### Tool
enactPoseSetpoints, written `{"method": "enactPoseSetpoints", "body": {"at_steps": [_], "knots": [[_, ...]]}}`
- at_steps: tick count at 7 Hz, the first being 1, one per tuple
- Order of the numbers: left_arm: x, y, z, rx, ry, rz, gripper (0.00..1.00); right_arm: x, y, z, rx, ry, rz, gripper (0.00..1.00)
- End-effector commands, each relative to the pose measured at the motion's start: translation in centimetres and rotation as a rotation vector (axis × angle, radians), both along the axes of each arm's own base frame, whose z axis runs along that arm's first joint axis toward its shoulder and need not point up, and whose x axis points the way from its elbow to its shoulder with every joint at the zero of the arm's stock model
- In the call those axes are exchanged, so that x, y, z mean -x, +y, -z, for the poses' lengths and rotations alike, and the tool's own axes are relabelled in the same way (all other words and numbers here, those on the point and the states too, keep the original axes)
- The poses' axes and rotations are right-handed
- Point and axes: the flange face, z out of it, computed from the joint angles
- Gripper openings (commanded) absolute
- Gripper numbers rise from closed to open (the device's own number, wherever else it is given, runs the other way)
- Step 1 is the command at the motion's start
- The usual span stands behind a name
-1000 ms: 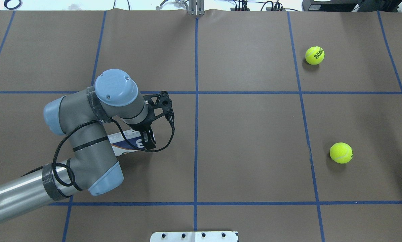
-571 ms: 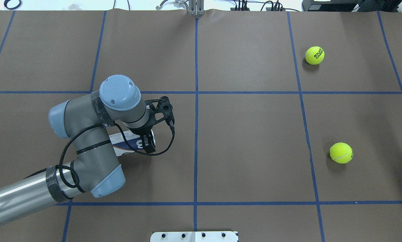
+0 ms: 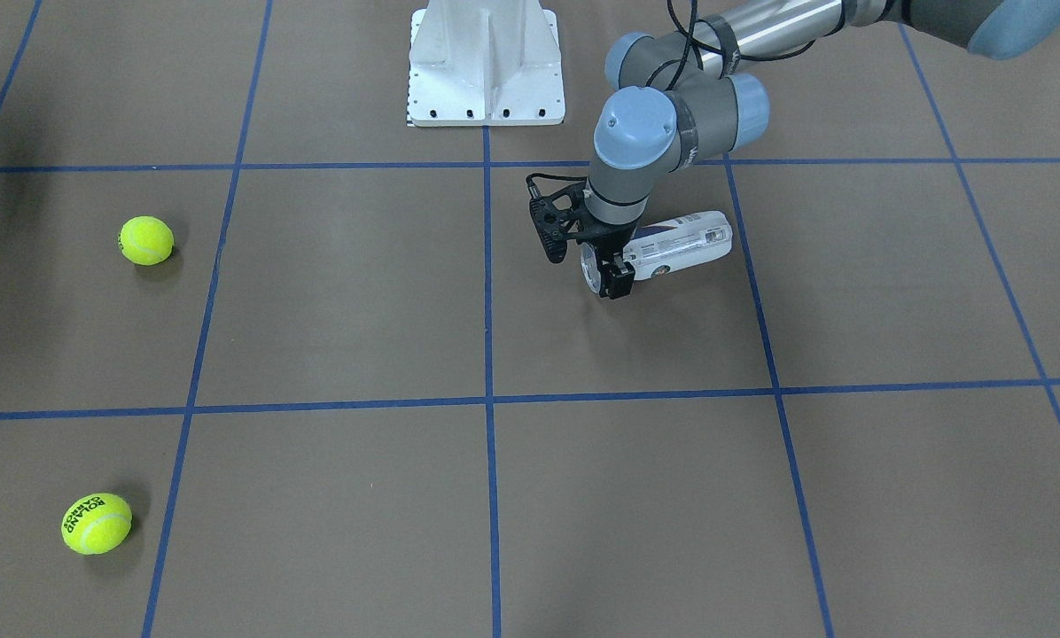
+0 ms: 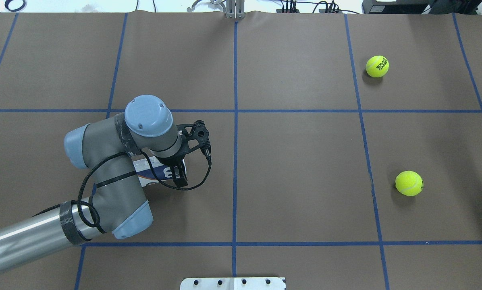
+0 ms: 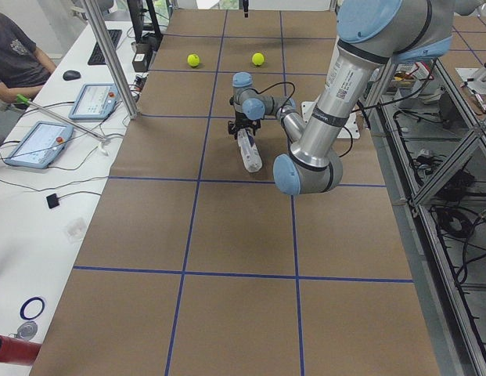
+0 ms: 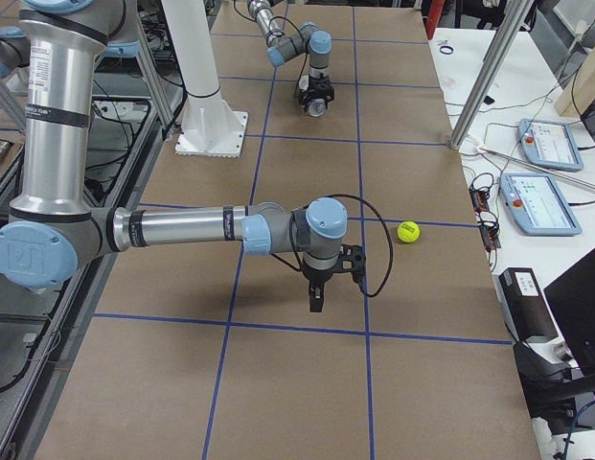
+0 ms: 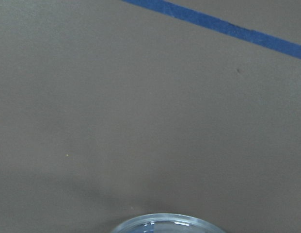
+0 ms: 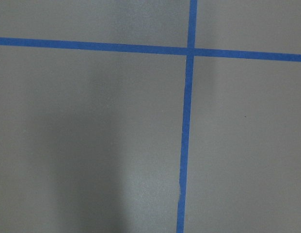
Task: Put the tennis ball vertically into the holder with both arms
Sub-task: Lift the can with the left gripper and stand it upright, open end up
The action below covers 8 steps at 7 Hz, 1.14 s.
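Two balls rest on the table (image 3: pixel 636 496), both well away from the left gripper (image 3: pixel 614 276): a plain ball (image 3: pixel 146 240) and a printed ball (image 3: pixel 96 523). Between that gripper's jaws lies the holder (image 3: pixel 681 241), on its side. Its open mouth is at the jaws and the rest of it stretches away from them. One black finger (image 3: pixel 619 283) shows in front of the holder just behind its rim. The other finger is hidden, so I cannot tell whether the jaws pinch the holder or merely straddle it. The right gripper (image 6: pixel 315 299) hangs above bare table, pointing down and touching nothing. How its jaws stand cannot be told either. One ball lies near it on the table, apart from its jaws.
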Motion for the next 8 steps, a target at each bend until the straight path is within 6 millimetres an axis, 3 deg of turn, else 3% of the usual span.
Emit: {"method": "enactPoseSetpoints", "body": {"at_steps": [1,2,3,5,7,8], "knots": [[-0.2,0.0,-0.2,0.001,-0.004,-0.002,1.0,0.0,0.0,0.0,0.001,0.0,0.0,1.0],[-0.2,-0.1,-0.4,-0.001,-0.006,-0.003,0.99,0.0,0.0,0.0,0.001,0.0,0.0,1.0],[-0.4,0.3,-0.3,-0.003,-0.005,-0.01,0.9,0.0,0.0,0.0,0.001,0.0,0.0,1.0],[-0.4,0.3,0.1,-0.013,0.011,-0.006,0.82,0.0,0.0,0.0,0.001,0.0,0.0,1.0],[0.7,-0.3,2.1,-0.066,0.105,0.016,0.82,0.1,-0.1,0.1,-0.002,0.0,0.0,1.0],[2.9,-1.9,4.3,-0.115,0.238,0.077,0.82,0.1,-0.3,0.3,-0.007,0.0,0.001,1.0]]}}
